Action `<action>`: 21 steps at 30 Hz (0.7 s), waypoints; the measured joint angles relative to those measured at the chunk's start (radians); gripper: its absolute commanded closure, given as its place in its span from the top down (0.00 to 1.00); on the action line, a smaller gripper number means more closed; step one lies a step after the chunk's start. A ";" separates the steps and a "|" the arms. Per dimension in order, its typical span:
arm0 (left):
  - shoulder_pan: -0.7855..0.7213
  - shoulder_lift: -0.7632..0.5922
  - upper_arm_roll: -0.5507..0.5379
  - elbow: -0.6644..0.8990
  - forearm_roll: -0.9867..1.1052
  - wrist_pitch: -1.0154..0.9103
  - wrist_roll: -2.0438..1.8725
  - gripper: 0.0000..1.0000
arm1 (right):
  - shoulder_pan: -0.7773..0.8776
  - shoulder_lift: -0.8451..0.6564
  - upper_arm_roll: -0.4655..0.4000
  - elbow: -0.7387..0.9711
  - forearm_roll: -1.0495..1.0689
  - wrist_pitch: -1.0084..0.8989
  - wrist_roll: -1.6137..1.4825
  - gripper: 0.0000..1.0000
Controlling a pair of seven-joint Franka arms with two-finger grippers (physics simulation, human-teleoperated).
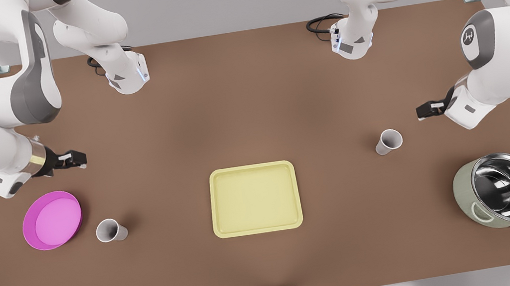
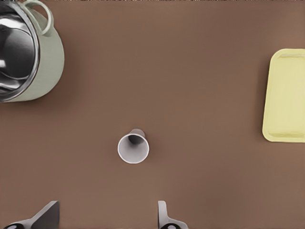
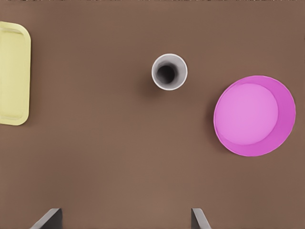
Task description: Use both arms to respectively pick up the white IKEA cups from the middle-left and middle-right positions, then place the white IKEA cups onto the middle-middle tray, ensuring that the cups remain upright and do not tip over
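Two white cups stand upright on the brown table. One cup (image 1: 389,141) (image 2: 133,147) is at the front view's right, and my left gripper (image 1: 428,110) (image 2: 105,220) hovers open just behind it, high above the table, holding nothing. The other cup (image 1: 110,230) (image 3: 169,71) stands at the front view's left beside the magenta plate. My right gripper (image 1: 72,159) (image 3: 124,222) hangs open and bare behind that cup, farther off. The pale yellow tray (image 1: 255,198) (image 2: 286,95) (image 3: 12,71) lies bare in the middle between the cups.
A magenta plate (image 1: 52,220) (image 3: 252,115) lies close to the cup at the front view's left. A green steel-lined pot (image 1: 502,189) (image 2: 24,52) stands at the front view's right near the table's edge. Both arm bases sit at the far edge.
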State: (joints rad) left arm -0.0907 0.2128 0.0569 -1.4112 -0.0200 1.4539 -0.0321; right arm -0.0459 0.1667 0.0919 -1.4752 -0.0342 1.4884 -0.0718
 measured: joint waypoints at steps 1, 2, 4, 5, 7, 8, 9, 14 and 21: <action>0.000 0.000 0.001 -0.003 0.000 0.004 -0.001 1.00 | -0.001 0.002 0.000 0.000 0.000 0.007 -0.001 1.00; 0.000 0.001 0.003 -0.009 -0.001 0.008 -0.002 1.00 | -0.002 0.007 0.000 0.000 -0.001 0.013 -0.003 1.00; -0.003 0.003 0.025 -0.106 -0.002 0.032 -0.003 1.00 | -0.005 0.070 -0.001 0.032 -0.011 0.023 -0.008 1.00; 0.002 0.003 0.031 -0.181 -0.002 0.057 -0.003 1.00 | -0.022 0.143 0.000 0.068 -0.018 0.035 -0.014 1.00; 0.004 0.004 0.037 -0.324 -0.007 0.133 -0.003 1.00 | -0.069 0.285 -0.002 0.141 -0.029 0.075 -0.024 1.00; 0.003 0.008 0.039 -0.388 -0.016 0.185 -0.003 1.00 | -0.081 0.335 -0.004 0.158 -0.037 0.104 -0.029 1.00; 0.002 0.018 0.039 -0.442 -0.024 0.242 -0.004 1.00 | -0.090 0.386 -0.007 0.166 -0.043 0.140 -0.033 1.00; 0.018 0.055 0.057 -0.577 -0.045 0.465 -0.003 1.00 | -0.100 0.539 -0.009 0.179 -0.048 0.335 -0.048 1.00; 0.025 0.087 0.067 -0.637 -0.079 0.624 0.003 1.00 | -0.102 0.585 -0.009 0.168 -0.040 0.493 -0.062 1.00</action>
State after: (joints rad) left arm -0.0653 0.3002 0.1241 -2.0484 -0.0987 2.0780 -0.0287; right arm -0.1475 0.7522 0.0829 -1.3074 -0.0743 1.9811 -0.1338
